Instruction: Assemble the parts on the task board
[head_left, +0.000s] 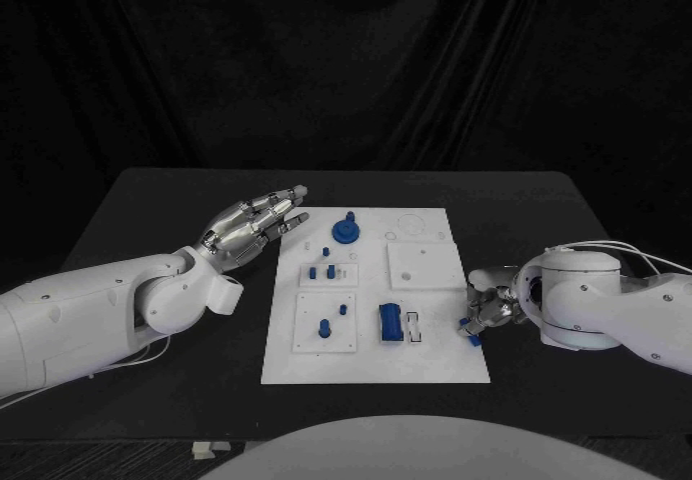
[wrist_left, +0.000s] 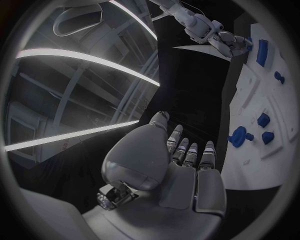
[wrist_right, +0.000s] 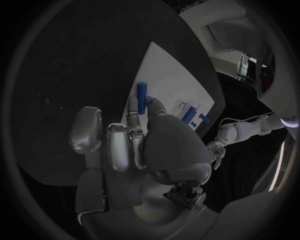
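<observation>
Right hand (head_left: 490, 310) at the task board's (head_left: 433, 370) 3 o'clock edge, fingers closed round a small blue peg (head_left: 472, 333); right wrist view confirms the pinch, peg (wrist_right: 142, 95) sticking out past the fingertips, over the board edge. Left hand (head_left: 257, 226) at about 10 o'clock off the board, fingers out straight and apart, holding nothing, just beside the far-left corner.

On board: blue knob part (head_left: 345, 229) at 12 o'clock, small blue pieces (head_left: 329, 271) in the mid-left plate, another blue piece (head_left: 323, 327) in the near-left plate, larger blue block (head_left: 391, 324) near centre with a narrow slot frame (head_left: 415, 328) just beside it.

Step in hand, by the look of it: peg picked, carry to its seat. Which seat it belongs in, cannot tell. Next move calls for keeping peg steady, lining up over the target seat, straight push down; tilt risks jamming. Left hand free to steady the board if needed.
</observation>
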